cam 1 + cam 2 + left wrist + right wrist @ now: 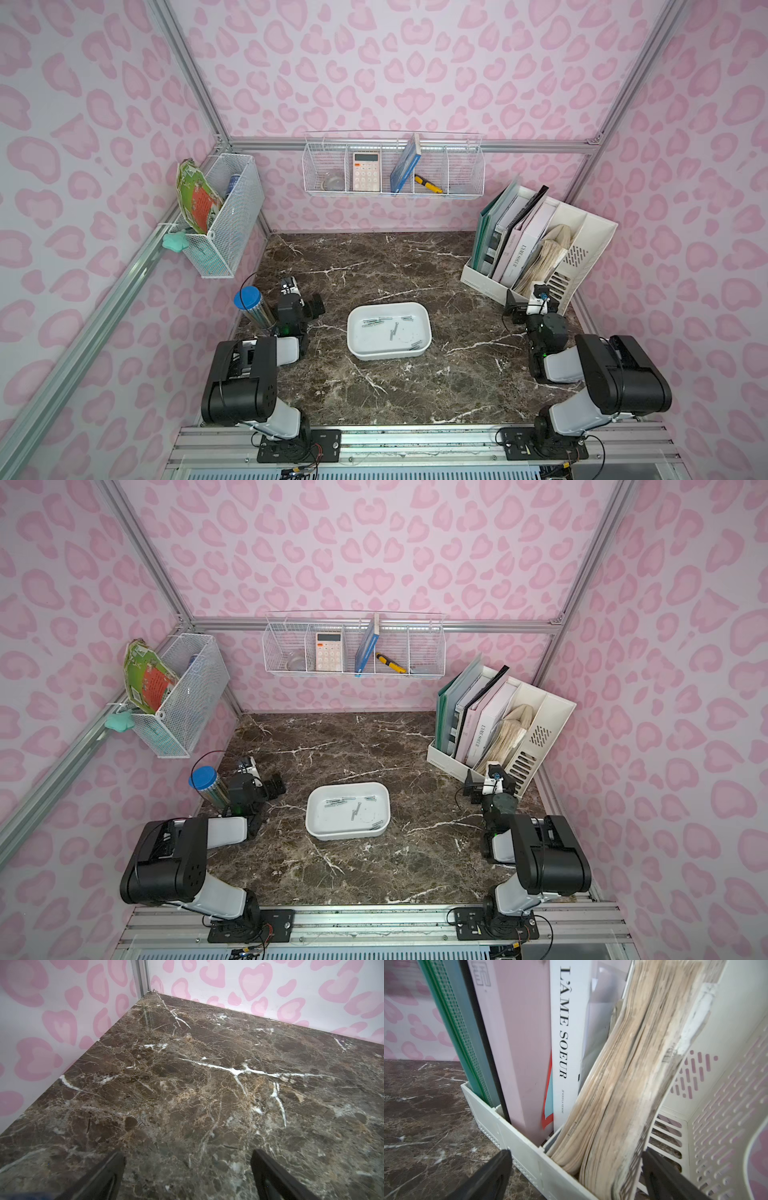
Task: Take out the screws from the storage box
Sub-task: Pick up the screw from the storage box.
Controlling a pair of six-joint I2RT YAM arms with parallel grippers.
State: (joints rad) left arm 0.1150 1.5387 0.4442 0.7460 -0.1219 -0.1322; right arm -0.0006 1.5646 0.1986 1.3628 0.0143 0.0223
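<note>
Left gripper: jaws are spread wide and nothing is held; only bare marble tabletop is seen between them.
Right gripper: jaws are spread wide and empty, and are pointed at the white file organiser close ahead.
Arms: both are folded low at the table's sides, with elbows drawn back toward the near rail.
Storage box: set mid-table, well apart from both grippers.
Screws: scattered inside the storage box.

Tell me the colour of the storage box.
White; the storage box shows best in a top view.
</note>
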